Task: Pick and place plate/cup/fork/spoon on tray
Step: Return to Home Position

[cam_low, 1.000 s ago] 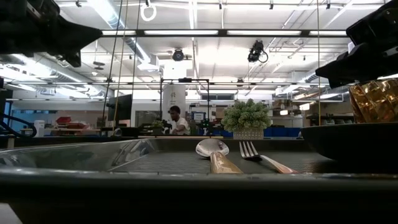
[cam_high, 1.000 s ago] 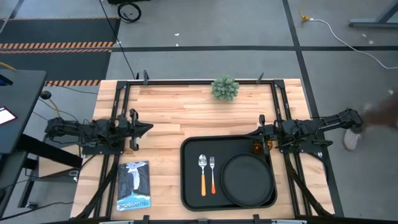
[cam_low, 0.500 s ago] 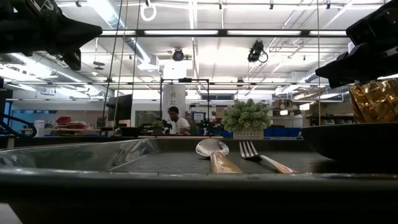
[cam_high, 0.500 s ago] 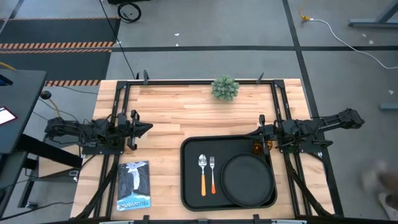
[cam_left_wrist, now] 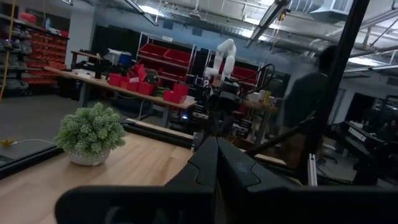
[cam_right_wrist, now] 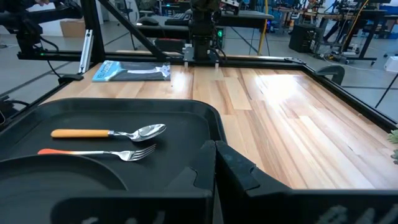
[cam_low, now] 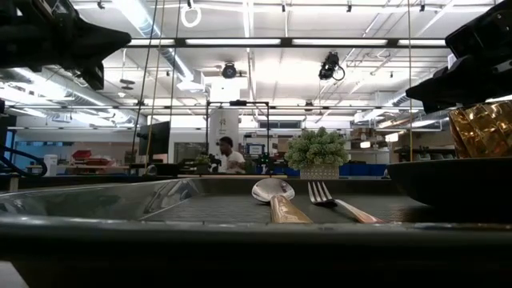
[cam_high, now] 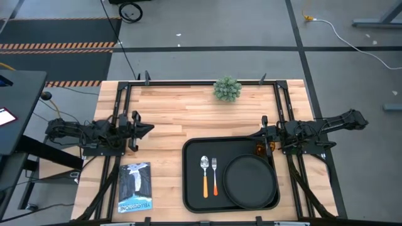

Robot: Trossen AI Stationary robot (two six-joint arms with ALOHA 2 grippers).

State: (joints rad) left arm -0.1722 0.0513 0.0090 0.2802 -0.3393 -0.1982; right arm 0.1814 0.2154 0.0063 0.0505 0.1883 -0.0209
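The black tray (cam_high: 193,188) lies at the table's near right. On it lie the spoon (cam_high: 205,174) and the fork (cam_high: 215,176), side by side with handles toward the near edge. The round plate (cam_high: 251,182) sits at the tray's right. The amber cup (cam_high: 260,149) stands in the tray's far right corner. My right gripper (cam_high: 261,134) is shut and empty, just beyond the cup at the tray's far right. My left gripper (cam_high: 149,129) is shut and empty at the table's left. The right wrist view shows the spoon (cam_right_wrist: 112,132) and fork (cam_right_wrist: 99,152).
A small potted plant (cam_high: 227,88) stands at the table's far edge, middle. A blue booklet (cam_high: 135,187) lies near the front left. Bare wood lies between the arms and beyond the tray. A person (cam_low: 228,156) shows far back in the room.
My left gripper has turned a little in place. A person has passed on the floor to the right of the table and gone out of view.
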